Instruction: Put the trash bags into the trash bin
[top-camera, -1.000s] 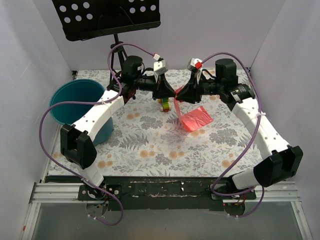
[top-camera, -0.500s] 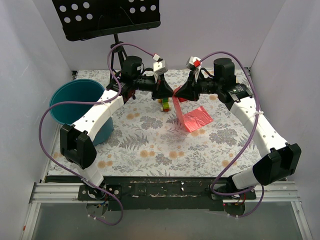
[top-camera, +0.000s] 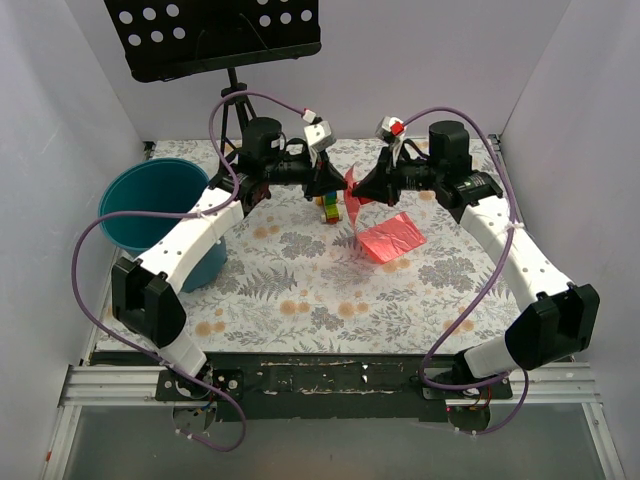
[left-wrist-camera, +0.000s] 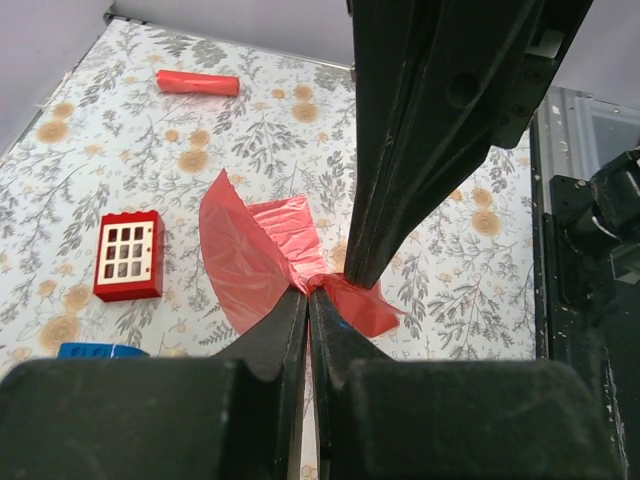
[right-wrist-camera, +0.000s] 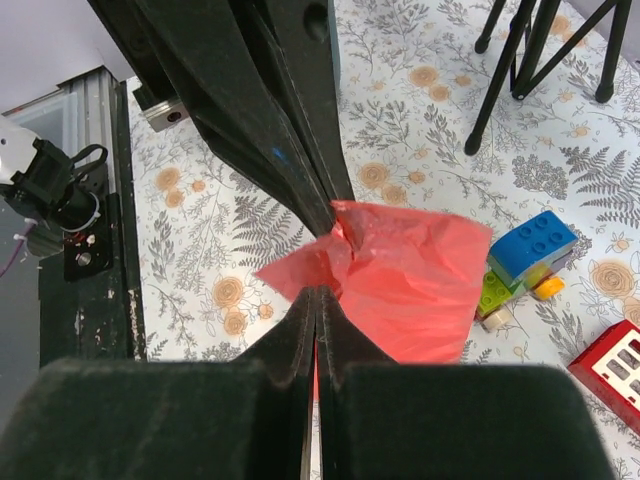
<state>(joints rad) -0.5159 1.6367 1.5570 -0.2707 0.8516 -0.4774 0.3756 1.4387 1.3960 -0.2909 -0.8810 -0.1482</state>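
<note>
The trash bag (top-camera: 388, 236) is a thin pink-red film, held up by its top edge while its lower part lies on the floral cloth. My left gripper (top-camera: 338, 188) and right gripper (top-camera: 354, 190) meet tip to tip at that edge. In the left wrist view my left gripper (left-wrist-camera: 310, 291) is shut on the bag (left-wrist-camera: 250, 255), with the right fingers (left-wrist-camera: 400, 180) coming in from above. In the right wrist view my right gripper (right-wrist-camera: 318, 292) is shut just in front of the bag (right-wrist-camera: 415, 285). The teal trash bin (top-camera: 135, 205) stands at the far left, apart from both grippers.
A stack of toy bricks (top-camera: 330, 210) stands under the left gripper and shows in the right wrist view (right-wrist-camera: 525, 258). A flat red box with white squares (left-wrist-camera: 128, 255) and a red stick (left-wrist-camera: 197, 82) lie on the cloth. A black music stand (top-camera: 215, 35) stands at the back.
My left gripper has barely moved and is still next to the right gripper at the bag's top edge. The bag's edge has stayed at about the same height.
</note>
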